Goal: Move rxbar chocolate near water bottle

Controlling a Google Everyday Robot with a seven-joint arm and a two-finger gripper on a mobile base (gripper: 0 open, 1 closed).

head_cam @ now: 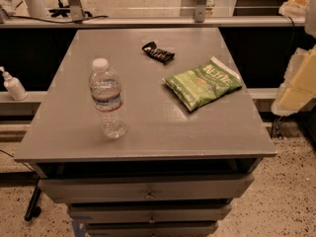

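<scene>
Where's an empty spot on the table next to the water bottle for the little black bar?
Bare table lies between the water bottle and the green bag, and along the front edge. The rxbar chocolate and the bag crowd the back right. The right gripper is in view.

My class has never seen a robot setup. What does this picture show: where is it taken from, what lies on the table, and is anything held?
One camera looks down on a grey table. The machine is a robot with two arms; the pale shape at the right edge appears to be its right gripper, beside the table, touching none of the items. A water bottle stands front left; a black rxbar chocolate lies at the back; a green chip bag lies to the right. Nothing looks held.
</scene>
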